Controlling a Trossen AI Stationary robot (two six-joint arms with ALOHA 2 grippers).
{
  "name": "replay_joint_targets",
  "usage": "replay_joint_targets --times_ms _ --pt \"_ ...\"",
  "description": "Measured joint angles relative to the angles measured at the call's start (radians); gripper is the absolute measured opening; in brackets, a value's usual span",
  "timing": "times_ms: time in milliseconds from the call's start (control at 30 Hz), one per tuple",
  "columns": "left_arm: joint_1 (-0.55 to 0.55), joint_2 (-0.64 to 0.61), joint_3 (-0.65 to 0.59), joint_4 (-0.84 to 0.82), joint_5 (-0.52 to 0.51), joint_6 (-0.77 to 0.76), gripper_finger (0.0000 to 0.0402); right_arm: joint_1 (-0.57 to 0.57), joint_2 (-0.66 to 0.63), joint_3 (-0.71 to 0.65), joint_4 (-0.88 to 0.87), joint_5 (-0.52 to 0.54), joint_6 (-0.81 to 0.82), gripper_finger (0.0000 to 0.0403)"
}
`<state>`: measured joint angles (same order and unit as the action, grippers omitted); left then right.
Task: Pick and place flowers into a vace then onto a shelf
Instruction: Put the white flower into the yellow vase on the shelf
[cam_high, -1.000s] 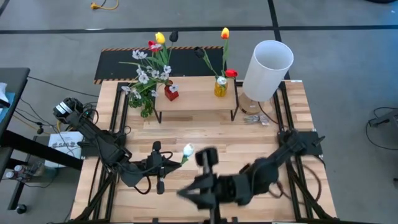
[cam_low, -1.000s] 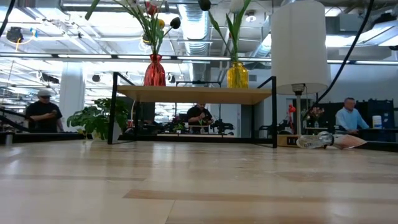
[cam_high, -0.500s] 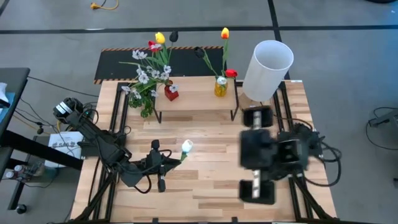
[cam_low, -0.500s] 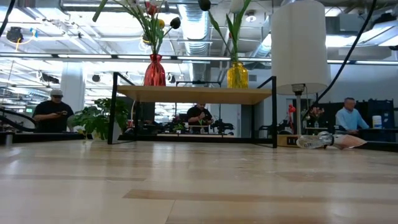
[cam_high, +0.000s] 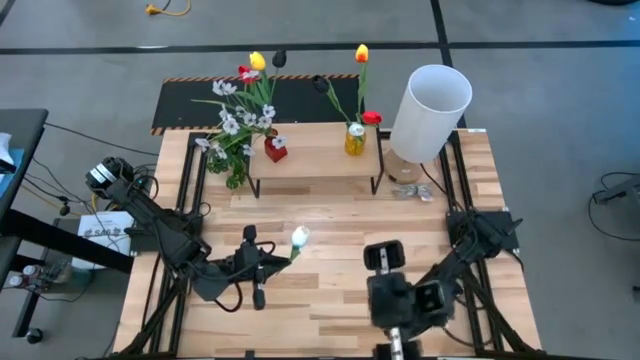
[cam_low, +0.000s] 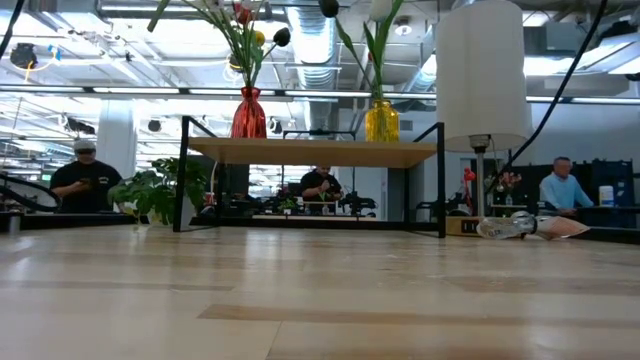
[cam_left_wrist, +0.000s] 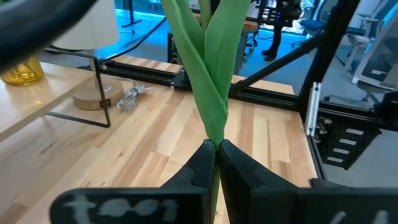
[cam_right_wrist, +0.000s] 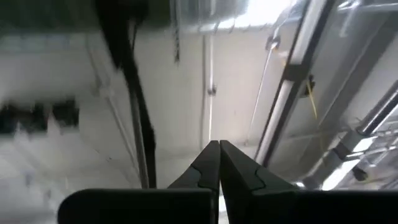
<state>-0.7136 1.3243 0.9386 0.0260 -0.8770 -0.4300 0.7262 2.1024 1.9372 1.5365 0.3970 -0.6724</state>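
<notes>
My left gripper (cam_high: 268, 262) stands left of the table's middle, shut on a white-headed flower (cam_high: 299, 237) with long green leaves (cam_left_wrist: 208, 68). The shelf (cam_high: 315, 165) stands at the far side. On it are a red vase (cam_high: 275, 150) with red, yellow and black tulips and white blossom sprays, and a yellow vase (cam_high: 354, 140) with more flowers. My right gripper (cam_high: 384, 258) is near the table's near edge, right of the middle. It is shut, holds nothing and points up at the ceiling (cam_right_wrist: 217, 158). My left gripper pinches the flower's green stem (cam_left_wrist: 216, 142), just below where the leaves part, between its two fingers. The fingers come about level from the table's left. The stem runs on past the fingertips, its white head (cam_high: 299, 237) toward the table's middle.
A tall white lamp (cam_high: 430, 100) stands at the far right beside the shelf, with crumpled clear wrap (cam_high: 410, 190) at its foot. A bushy green leaf sprig (cam_high: 237, 170) lies by the shelf's left legs. In the low view, people (cam_low: 80, 180) are in the room beyond.
My right arm has swung fast from the near middle toward the table's right edge and back toward the near edge. Its gripper has tipped up toward the ceiling and stayed shut. The left gripper and its flower have kept still.
</notes>
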Motion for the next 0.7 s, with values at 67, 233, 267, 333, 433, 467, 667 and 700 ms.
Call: replay_joint_targets --times_ms 67,233,267,333,433,467,667,700 --pt "-0.003 0.000 0.000 0.000 0.001 0.001 0.0002 -0.010 0.012 0.004 0.034 -0.023 0.067 0.0000" --pt "-0.009 0.000 0.000 0.014 0.002 0.007 0.0002 -0.046 0.088 0.001 0.036 0.075 0.206 0.0000" --pt "-0.010 0.000 0.000 0.014 0.002 0.010 0.0002 -0.053 0.106 -0.001 0.030 0.087 0.248 0.0000" --pt "-0.013 0.000 0.000 0.019 0.002 0.018 0.0002 -0.077 0.147 0.011 0.037 0.109 0.337 0.0000" --pt "-0.019 0.000 0.000 0.018 0.001 0.019 0.0002 -0.101 0.228 0.077 0.037 0.133 0.430 0.0000" --pt "-0.021 0.000 0.000 0.018 0.001 0.019 0.0002 -0.108 0.263 0.106 0.036 0.131 0.451 0.0000" --pt "-0.033 0.000 0.000 0.016 0.000 0.019 0.0002 -0.112 0.410 0.266 0.037 0.126 0.537 0.0000" --pt "-0.035 0.000 0.000 0.016 -0.002 0.019 0.0002 -0.111 0.428 0.285 0.037 0.130 0.541 0.0000"
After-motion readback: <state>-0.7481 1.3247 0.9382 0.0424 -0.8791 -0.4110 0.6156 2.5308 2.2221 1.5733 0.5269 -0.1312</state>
